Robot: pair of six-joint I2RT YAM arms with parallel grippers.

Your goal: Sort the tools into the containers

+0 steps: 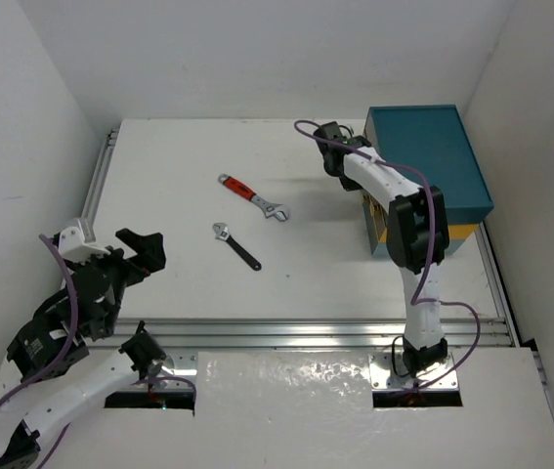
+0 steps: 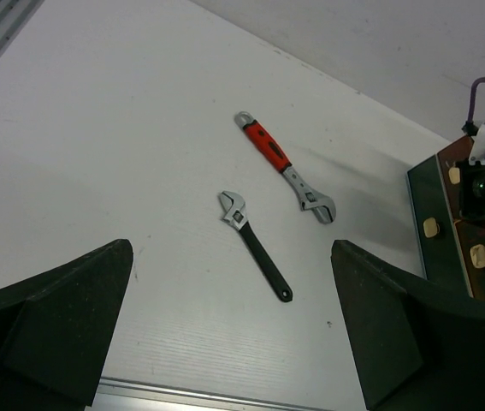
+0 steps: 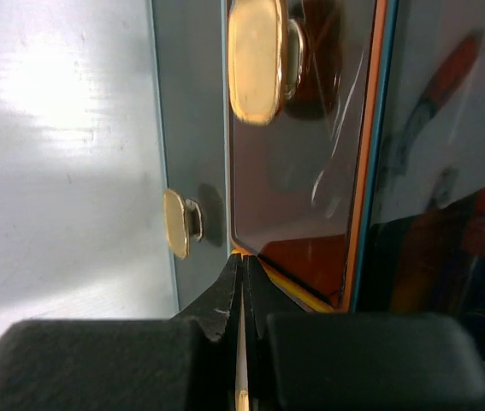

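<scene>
Pressing clenched and empty against the front of the teal box (image 1: 433, 156), the right gripper (image 3: 240, 295) is sitting just below a brass latch (image 3: 178, 224) — working a drawer, by my judgement. The left gripper (image 1: 140, 249) is hanging spread wide and holding nothing, with the red-handled wrench (image 1: 252, 196) and black-handled wrench (image 1: 235, 244) lying loose on the table (image 1: 159, 156) at its two o'clock — picking one calls for reaching out and lowering over a handle.

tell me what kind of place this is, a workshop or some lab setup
Most likely a lab test cell, not a working workshop: a bare white table boxed in by plain white walls, an aluminium rail along its near edge, and only two small wrenches laid out beside a teal rectangular box.
</scene>
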